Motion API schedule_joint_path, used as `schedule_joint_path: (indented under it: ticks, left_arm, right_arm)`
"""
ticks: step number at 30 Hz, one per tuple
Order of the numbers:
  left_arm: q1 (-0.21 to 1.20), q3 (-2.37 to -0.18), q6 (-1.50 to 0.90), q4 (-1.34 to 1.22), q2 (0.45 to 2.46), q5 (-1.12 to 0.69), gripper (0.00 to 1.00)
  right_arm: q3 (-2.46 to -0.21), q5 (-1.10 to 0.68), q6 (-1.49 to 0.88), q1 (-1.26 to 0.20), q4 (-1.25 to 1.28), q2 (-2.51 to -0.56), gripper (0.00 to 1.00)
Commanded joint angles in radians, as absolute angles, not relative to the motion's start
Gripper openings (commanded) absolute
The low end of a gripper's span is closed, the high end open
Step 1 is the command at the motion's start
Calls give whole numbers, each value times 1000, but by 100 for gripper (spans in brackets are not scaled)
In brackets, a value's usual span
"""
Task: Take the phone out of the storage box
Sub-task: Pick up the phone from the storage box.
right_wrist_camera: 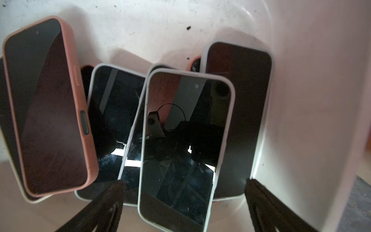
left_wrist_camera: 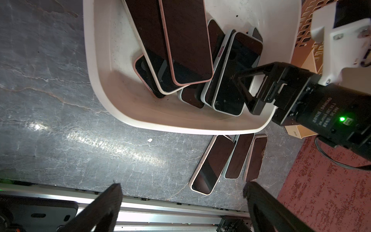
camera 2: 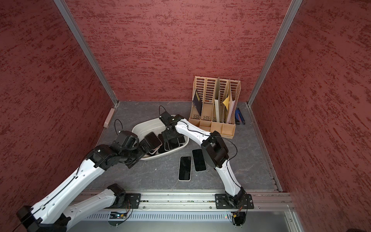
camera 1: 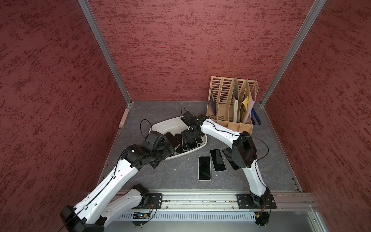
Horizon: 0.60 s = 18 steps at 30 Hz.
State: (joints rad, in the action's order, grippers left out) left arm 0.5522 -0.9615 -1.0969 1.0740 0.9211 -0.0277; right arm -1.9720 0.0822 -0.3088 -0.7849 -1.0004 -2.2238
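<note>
The white storage box (camera 1: 160, 124) lies mid-table and holds several dark-screened phones in a loose pile. My right gripper (right_wrist_camera: 184, 181) is down inside the box, open. Its fingers stand on either side of a white-cased phone (right_wrist_camera: 184, 144) that lies on top of the pile, and they are clear of its edges. A pink-cased phone (right_wrist_camera: 46, 106) lies beside it. My left gripper (left_wrist_camera: 181, 184) is open and empty above the table, beside the box's near-left rim (left_wrist_camera: 96, 80). In both top views the left wrist hides that end of the box.
Three phones (camera 1: 204, 168) (camera 1: 217, 160) (left_wrist_camera: 257, 158) lie face up on the table right of the box, one partly under my right arm. A beige slotted file organizer (camera 1: 230, 104) stands at the back right, with a blue object (camera 1: 256, 116) beside it. Red walls enclose the table.
</note>
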Motion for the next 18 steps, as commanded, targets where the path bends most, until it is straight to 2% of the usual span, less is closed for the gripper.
schedule_joint_path:
  ticks: [1, 18]
  left_arm:
    - [529, -951, -1056, 1058, 910, -52, 100]
    - [380, -892, -961, 1028, 898, -183, 100]
  right_arm:
    - [-2022, 132, -299, -794, -1034, -2257, 98]
    - [-2089, 182, -321, -819, -1062, -2360, 98]
